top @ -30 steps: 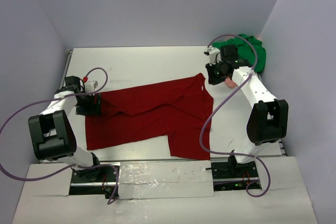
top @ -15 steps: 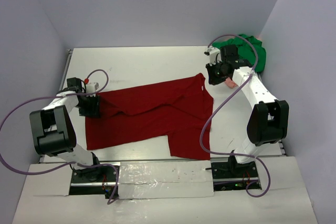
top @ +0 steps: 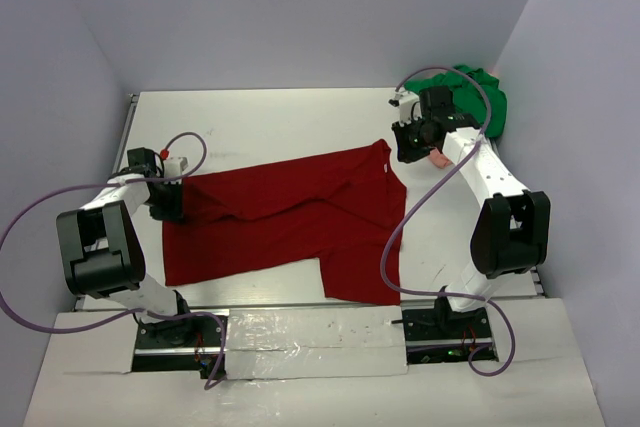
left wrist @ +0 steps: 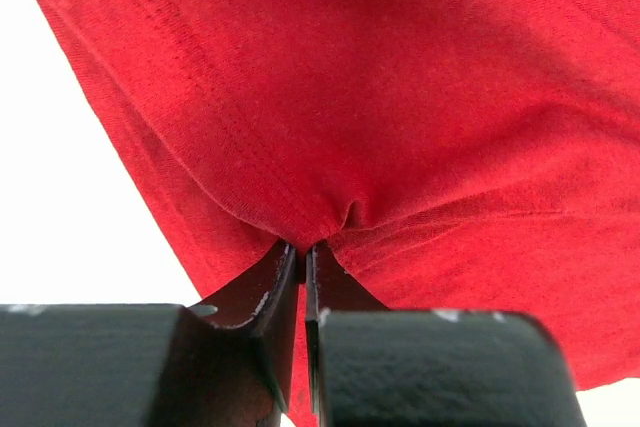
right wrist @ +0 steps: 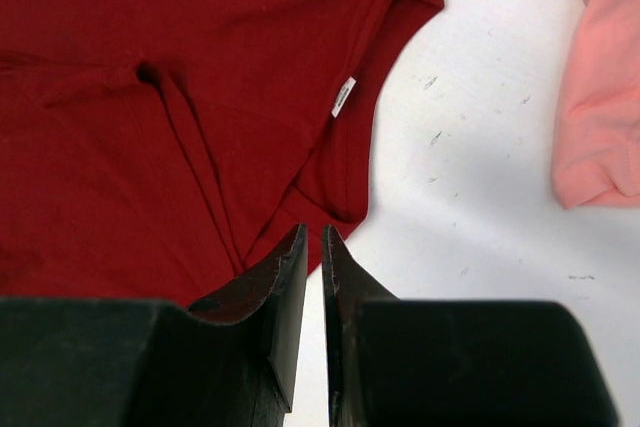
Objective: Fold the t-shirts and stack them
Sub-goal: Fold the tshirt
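Observation:
The dark red t-shirt [top: 290, 217] lies spread on the white table, its collar toward the right. My left gripper [top: 178, 199] sits at the shirt's left edge. In the left wrist view the left gripper [left wrist: 302, 247] is shut on a puckered fold of the red cloth [left wrist: 400, 97]. My right gripper [top: 408, 144] hangs above the collar end. In the right wrist view the right gripper [right wrist: 313, 232] is slightly open with nothing in it, over the red shirt's edge [right wrist: 150, 147] near its white label [right wrist: 343, 97]. A green t-shirt [top: 480, 97] is bunched at the back right, with a pink one [right wrist: 600, 97] beside it.
The white table [top: 260, 127] is boxed in by purple walls at the back and both sides. A metal rail [top: 128, 122] runs along the table's left edge. Purple cables loop from both arms.
The left gripper's jaws have closed on the left edge of the red t-shirt. The right arm and the shirts have not moved.

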Available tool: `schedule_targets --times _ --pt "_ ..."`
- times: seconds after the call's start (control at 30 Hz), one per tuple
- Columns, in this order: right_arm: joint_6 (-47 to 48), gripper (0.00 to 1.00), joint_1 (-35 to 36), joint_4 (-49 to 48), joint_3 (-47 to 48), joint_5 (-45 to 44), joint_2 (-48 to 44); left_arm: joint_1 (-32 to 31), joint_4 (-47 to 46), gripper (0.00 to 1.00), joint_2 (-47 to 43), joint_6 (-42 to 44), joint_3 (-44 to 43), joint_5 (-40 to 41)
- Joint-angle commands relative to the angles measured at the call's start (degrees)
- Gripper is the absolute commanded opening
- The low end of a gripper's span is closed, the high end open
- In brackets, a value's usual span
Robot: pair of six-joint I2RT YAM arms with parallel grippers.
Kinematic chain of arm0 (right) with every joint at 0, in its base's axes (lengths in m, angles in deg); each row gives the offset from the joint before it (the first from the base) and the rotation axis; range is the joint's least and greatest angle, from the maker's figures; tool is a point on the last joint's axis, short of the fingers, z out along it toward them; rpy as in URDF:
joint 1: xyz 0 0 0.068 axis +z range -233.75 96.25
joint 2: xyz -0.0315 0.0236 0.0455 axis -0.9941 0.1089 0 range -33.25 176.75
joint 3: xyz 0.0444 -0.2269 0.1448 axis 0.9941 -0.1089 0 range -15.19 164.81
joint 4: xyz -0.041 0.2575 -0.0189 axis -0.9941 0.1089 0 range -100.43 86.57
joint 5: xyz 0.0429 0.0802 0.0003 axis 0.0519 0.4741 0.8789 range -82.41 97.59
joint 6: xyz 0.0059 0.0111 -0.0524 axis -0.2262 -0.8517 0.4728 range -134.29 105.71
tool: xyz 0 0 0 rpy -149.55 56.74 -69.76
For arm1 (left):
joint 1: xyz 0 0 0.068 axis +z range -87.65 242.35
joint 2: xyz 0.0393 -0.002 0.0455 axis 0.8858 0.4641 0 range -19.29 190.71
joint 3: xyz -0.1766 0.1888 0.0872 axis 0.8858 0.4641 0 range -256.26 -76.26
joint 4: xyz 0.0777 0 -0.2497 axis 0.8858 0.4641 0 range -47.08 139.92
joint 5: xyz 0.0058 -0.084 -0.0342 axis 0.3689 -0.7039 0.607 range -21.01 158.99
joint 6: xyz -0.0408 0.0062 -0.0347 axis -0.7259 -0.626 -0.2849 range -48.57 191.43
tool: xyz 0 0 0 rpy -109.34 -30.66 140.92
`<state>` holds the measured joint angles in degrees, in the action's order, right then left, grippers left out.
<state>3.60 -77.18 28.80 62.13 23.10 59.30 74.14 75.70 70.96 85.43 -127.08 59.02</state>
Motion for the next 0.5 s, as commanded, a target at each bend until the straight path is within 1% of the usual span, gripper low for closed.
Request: schedule_targets --times 0.0,0.13,0.47 --pt "0.57 0.18 -0.50 0.42 -0.50 0.05 -3.26 0.42 -0.87 0.12 -1.40 0.41 -1.11 2.76" --pt "0.39 0.19 -0.42 0.24 -0.68 0.49 -3.08 0.34 -0.08 0.10 -1.93 1.29 -2.17 4.96" --pt "-0.05 0.19 -0.42 -0.20 -1.29 1.54 -2.29 0.34 1.85 0.10 -3.07 2.52 -4.63 7.16"
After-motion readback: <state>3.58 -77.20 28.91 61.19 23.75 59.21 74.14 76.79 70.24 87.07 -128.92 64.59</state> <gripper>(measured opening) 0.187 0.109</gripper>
